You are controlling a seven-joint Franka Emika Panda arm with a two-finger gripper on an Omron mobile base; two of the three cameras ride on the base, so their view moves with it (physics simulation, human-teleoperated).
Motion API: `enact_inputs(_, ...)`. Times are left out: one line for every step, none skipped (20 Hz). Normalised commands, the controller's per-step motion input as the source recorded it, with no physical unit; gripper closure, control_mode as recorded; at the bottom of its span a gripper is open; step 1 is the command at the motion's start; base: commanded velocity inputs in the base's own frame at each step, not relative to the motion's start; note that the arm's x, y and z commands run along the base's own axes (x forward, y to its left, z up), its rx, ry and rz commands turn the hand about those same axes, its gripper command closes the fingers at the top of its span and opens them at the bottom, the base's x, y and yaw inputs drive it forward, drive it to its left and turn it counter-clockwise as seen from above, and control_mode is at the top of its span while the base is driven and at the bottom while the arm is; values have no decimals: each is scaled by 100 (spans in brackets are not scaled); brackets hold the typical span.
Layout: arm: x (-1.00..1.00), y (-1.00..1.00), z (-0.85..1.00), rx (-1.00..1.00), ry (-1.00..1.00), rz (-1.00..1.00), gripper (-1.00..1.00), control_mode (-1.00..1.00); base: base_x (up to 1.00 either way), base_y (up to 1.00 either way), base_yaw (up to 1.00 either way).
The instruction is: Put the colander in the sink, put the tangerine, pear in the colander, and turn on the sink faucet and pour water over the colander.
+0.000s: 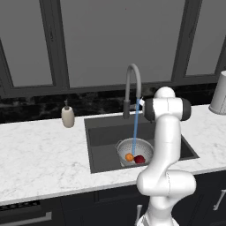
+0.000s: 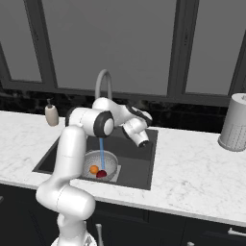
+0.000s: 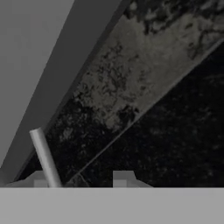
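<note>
The colander (image 1: 142, 147) sits in the dark sink (image 1: 100, 134), toward its front. Inside it lie the orange tangerine (image 1: 129, 156) and the dark red pear (image 1: 140, 159), side by side. The sink faucet (image 1: 133, 81) arches over the basin, and a thin blue stream of water (image 1: 135, 130) falls from its spout into the colander. In the hand view my gripper (image 3: 81, 179) faces the dark backsplash with its fingertips (image 3: 123, 177) apart, so it is open. A thin grey rod of the faucet (image 3: 44, 156) rises just beside the left tip. In the right base view my wrist (image 2: 136, 127) hovers over the sink's back.
A beige soap dispenser (image 1: 67, 116) stands on the marble counter (image 1: 39, 154) left of the sink. A pale ribbed canister (image 2: 234, 122) stands at the far right of the counter. Dark window frames and a black backsplash close off the back.
</note>
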Motion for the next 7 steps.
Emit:
enact_inputs(-24, -71, 10, 15, 0, 0, 100, -100, 0, 0, 0)
enact_inputs(-26, -74, 16, 16, 0, 0, 100, -100, 0, 0, 0)
enact_inputs(-27, -78, 21, 17, 0, 0, 100, -100, 0, 0, 0)
enact_inputs(-31, -80, 29, 19, 0, -1, 100, -100, 0, 0, 0)
enact_inputs(-33, -84, 34, 20, 0, -2, 100, -100, 0, 0, 0)
enact_inputs(-31, -83, 34, 19, 0, -2, 100, -100, 0, 0, 0)
enact_inputs(-29, -86, 34, 20, 0, -2, 100, -100, 0, 0, 0)
